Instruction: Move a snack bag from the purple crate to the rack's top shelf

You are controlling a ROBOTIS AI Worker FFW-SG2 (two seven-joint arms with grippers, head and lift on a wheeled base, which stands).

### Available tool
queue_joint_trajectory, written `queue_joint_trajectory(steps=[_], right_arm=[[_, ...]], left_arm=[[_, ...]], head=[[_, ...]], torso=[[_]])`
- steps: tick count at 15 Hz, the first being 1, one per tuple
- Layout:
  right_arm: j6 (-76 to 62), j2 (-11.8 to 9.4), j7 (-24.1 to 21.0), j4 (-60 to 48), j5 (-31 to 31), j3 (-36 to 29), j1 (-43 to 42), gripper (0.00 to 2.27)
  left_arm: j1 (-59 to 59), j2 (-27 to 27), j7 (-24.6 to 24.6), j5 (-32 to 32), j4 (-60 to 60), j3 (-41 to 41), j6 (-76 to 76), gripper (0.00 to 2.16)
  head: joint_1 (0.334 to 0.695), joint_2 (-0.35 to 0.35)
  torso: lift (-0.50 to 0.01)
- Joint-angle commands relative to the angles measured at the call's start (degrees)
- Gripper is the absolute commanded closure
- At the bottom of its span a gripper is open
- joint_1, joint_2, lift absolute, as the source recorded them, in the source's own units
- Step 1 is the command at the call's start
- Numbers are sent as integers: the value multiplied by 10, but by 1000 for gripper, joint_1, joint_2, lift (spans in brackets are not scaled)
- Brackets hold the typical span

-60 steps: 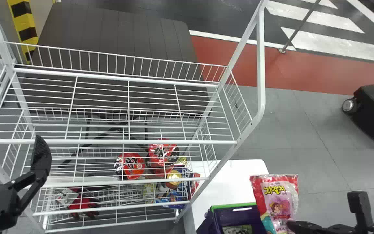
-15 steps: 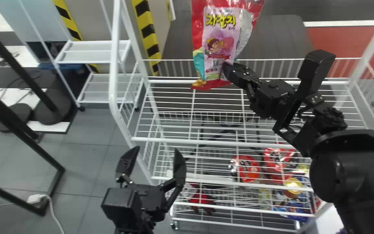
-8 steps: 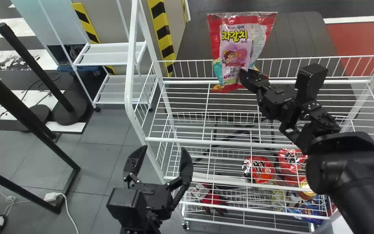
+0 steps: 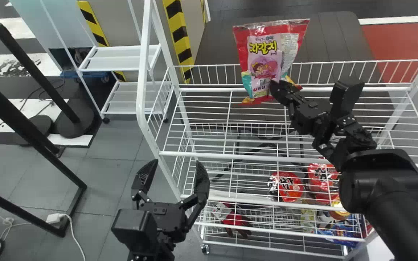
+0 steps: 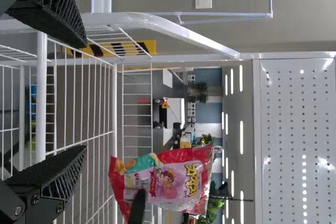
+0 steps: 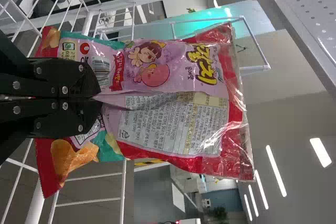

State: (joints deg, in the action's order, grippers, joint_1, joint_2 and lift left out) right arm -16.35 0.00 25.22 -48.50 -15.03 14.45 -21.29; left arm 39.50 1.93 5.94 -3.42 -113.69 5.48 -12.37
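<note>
Pinching jaws: the right gripper (image 4: 273, 85), upper middle of the head view, has its jaws closed on the lower part of the snack bag.
Snack bag (image 4: 265, 59): upper middle of the head view, roughly upright, its bulk rising above the grip; it overlaps the rear railing (image 4: 339, 62) there, and whether it touches the wire I cannot tell.
Top shelf (image 4: 230, 156): white wire, spanning the middle and right of the head view, with the bag held toward its far side.
Left gripper (image 4: 177, 165): parked low, left of centre in the head view, jaws spread wide with nothing between them.
Done: picking up the bag and bringing it to the rack, by my reading.
Left: lowering it inside the railing, letting go and drawing the right arm back. I would call this the last stretch, with the placing itself unfinished.
</note>
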Motion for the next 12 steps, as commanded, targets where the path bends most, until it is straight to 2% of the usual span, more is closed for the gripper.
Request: queue_joint_trajectory(steps=[1,3,5,7,8,9,11,12], right_arm=[[0,1,2,11,-1,0,-2,1801],[0,1,9,23,-8,3,-2,1787],[1,1,11,29,-10,11,-2,1440],[8,1,11,32,-12,16,-2,1328],[10,1,11,32,-15,19,-2,1085],[10,1,11,32,-17,20,-2,981],[12,1,11,32,-18,21,-2,937],[12,1,11,35,-18,21,-2,633]], left_arm=[[2,0,1,0,5,1,-10,137],[5,0,2,0,4,1,-14,137],[7,0,3,-1,2,4,-15,137],[8,0,5,-4,3,7,-17,137],[9,0,7,-4,3,7,-19,137],[11,0,7,-4,5,7,-24,137],[15,0,9,-6,4,7,-30,137],[17,0,9,-6,4,7,-35,137]], head=[[695,168],[695,167],[695,171],[695,174],[695,175],[695,176],[695,179],[695,180]], torso=[[0],[0],[0],[0],[0],[0],[0],[0]])
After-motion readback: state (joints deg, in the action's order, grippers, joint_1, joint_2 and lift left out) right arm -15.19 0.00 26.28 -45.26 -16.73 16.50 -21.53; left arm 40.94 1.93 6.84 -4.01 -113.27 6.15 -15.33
